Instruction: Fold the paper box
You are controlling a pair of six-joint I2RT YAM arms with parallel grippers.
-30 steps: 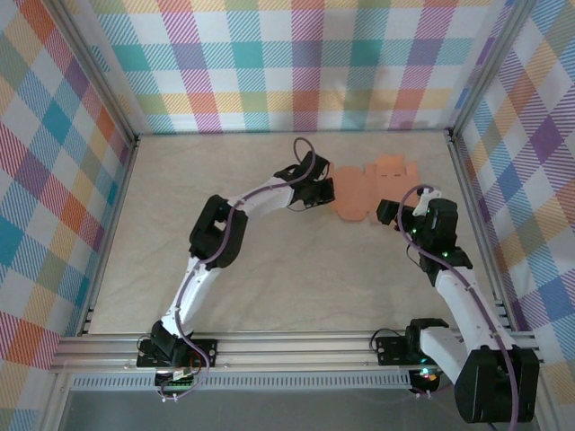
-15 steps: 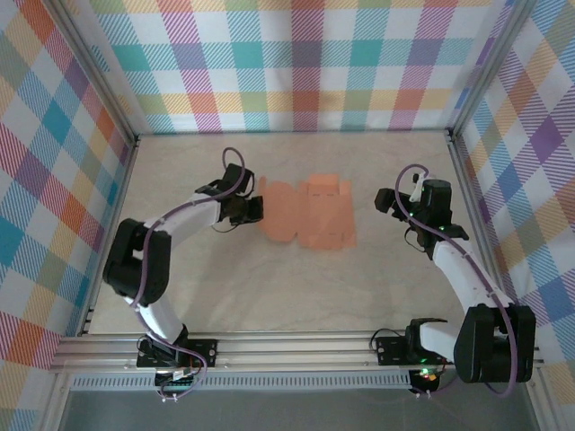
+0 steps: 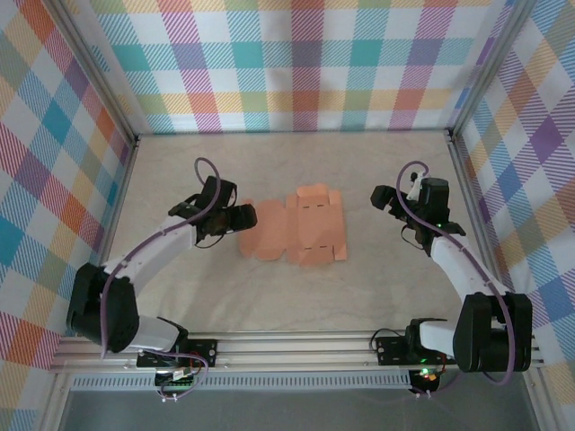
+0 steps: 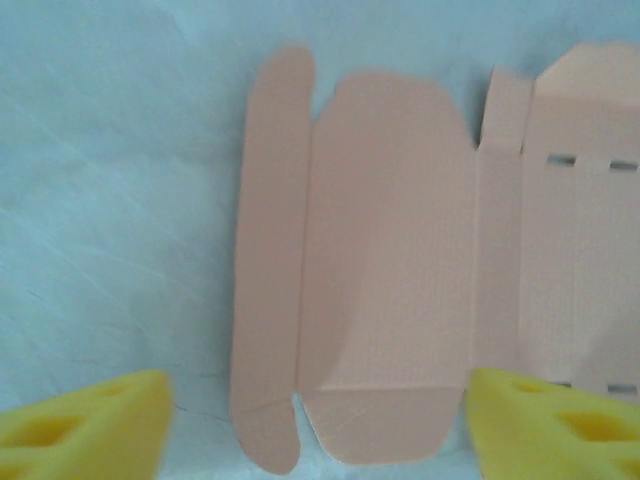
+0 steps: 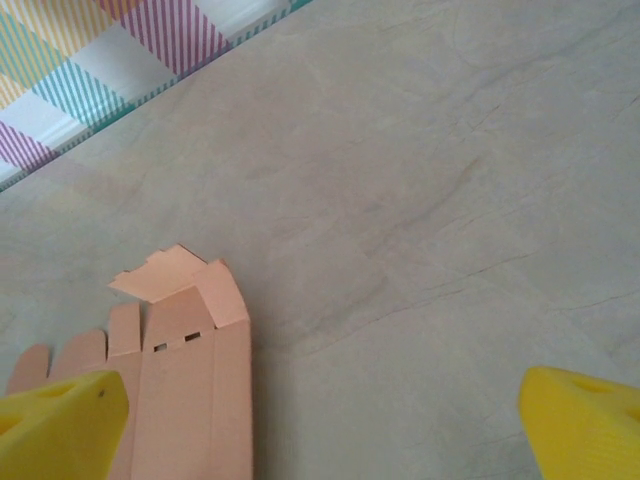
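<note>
- Left gripper (image 3: 243, 216) is standing wide, gripping nothing; the box (image 3: 296, 230) is lying flat just ahead of its fingertips.
- Right gripper (image 3: 381, 197) is gaping wide, empty; the box is sitting apart, off its left side.

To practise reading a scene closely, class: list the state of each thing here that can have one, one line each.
paper box: unfolded, a flat sheet on the table.
left pincer: open, empty, by the sheet's left end.
right pincer: open, empty, apart from the sheet.
</note>
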